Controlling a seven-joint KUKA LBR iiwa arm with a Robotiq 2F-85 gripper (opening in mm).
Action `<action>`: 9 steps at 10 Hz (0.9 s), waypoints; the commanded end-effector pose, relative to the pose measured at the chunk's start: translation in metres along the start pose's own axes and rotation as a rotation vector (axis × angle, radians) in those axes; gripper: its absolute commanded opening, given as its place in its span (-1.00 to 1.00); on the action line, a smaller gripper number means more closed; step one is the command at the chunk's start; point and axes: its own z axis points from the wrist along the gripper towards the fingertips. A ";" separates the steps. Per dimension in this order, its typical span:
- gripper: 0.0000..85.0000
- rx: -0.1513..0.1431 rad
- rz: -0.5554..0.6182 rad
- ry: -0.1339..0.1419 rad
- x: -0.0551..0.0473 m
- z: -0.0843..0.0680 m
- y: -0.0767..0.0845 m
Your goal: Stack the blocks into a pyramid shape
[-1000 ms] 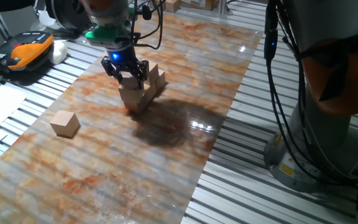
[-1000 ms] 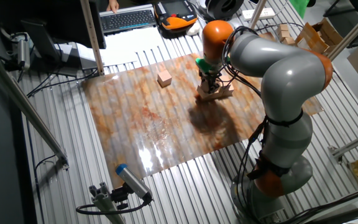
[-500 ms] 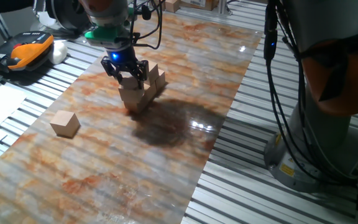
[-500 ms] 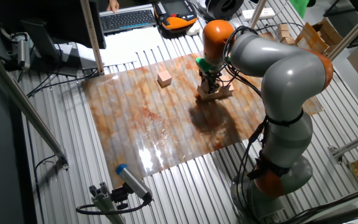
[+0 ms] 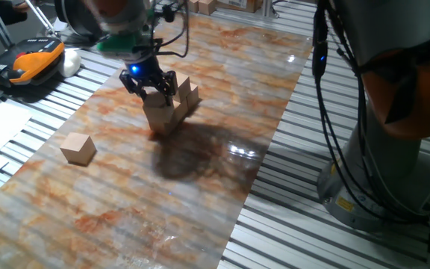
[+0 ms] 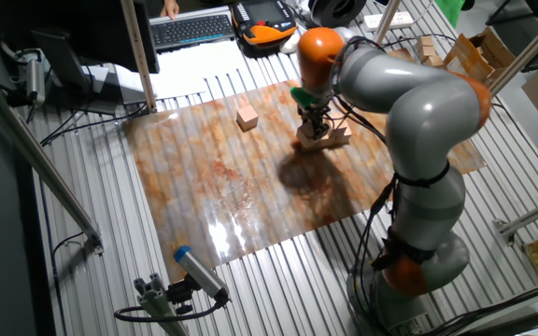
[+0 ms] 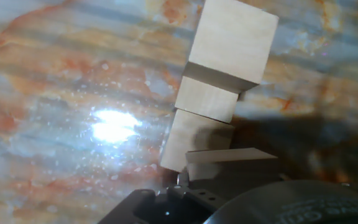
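The gripper (image 5: 154, 87) sits over the stacked blocks (image 5: 169, 112); its jaw state is unclear. One lone block (image 5: 78, 148) lies well apart on the marbled mat (image 5: 125, 202).

Grey KUKA arm (image 6: 418, 103) with thick rounded links, orange bands at joints, grey base. Black cables run along it. Green ring above black two-finger gripper (image 5: 150, 86) with blue light. Yellow label on base.

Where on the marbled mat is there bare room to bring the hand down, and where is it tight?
Bare: the near stretch of the marbled mat below the lone block, and the far strip toward its top corner. Tight: around the block pile, where the gripper hangs right over it.
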 end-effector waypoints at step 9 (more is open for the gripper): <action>-1.00 -0.040 0.041 0.039 -0.037 -0.005 0.002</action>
